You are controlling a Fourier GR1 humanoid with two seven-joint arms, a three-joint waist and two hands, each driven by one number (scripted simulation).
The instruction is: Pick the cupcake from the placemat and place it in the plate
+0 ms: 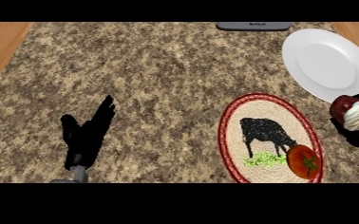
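On a speckled brown granite counter (161, 76), the robot's left hand (84, 140) shows at the lower left of the head view, fingers straight and pointing up, thumb set apart to the side, touching nothing; it rests open, well apart from everything else. At the right edge of the view, the cupcake (348, 114) is off the placemat: its dark red wrapper and pale pink-white frosting show just below the lower rim of the plate (319, 61), partly cut off by the frame. The right hand (346, 134) appears only as a black shape under and beside the cupcake at that same edge; it seems to hold the cupcake, but whether its fingers are curled round it or pinching it cannot be told from this view. The white round plate sits at the upper right of the counter, nothing on it. The oval woven placemat (270, 137), with a red rim and a picture of a black cow on green grass, lies near the lower right, just left of the cupcake and below the plate. A red tomato (304, 161) lies on the placemat's lower right part, touching its rim. A flat grey object (254, 25) lies at the counter's far edge, top centre.
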